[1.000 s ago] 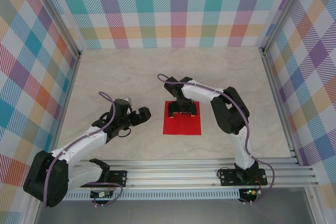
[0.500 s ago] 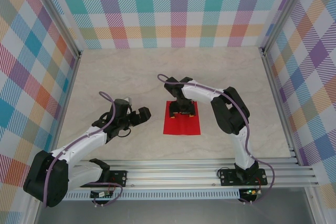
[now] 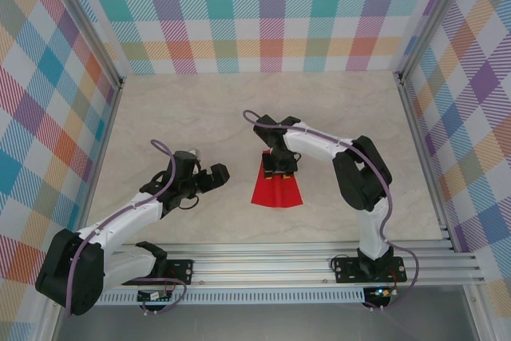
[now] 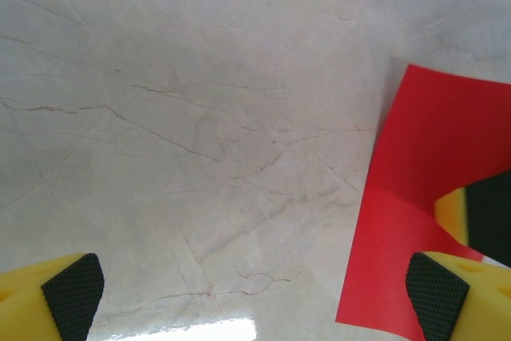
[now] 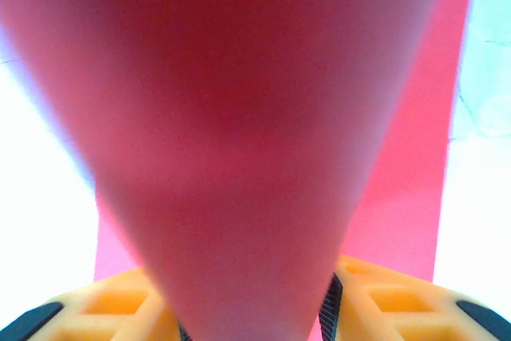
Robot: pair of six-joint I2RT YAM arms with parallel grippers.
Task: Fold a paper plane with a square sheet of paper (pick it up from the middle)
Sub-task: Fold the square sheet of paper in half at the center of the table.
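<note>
The red square sheet of paper (image 3: pixel 277 189) lies on the marble table, flat at its near edge and drawn in narrow at its far edge. My right gripper (image 3: pixel 279 164) points down over the sheet's middle and is shut on a raised fold of the paper. In the right wrist view the paper (image 5: pixel 239 117) bulges up as a blurred red ridge between the yellow fingers (image 5: pixel 391 293). My left gripper (image 3: pixel 219 173) stands open just left of the sheet, holding nothing. Seen from the left wrist, the paper (image 4: pixel 423 197) lies beside the right-hand pad (image 4: pixel 437 293).
Bare marble tabletop (image 3: pixel 200 109) surrounds the sheet. Checked walls with metal posts (image 3: pixel 415 109) close in the left, right and far sides. A metal rail (image 3: pixel 271 265) carrying both arm bases runs along the near edge.
The right jaws have closed on the middle of the paper, pinching it up so the sheet narrows there. The left arm has not moved.
</note>
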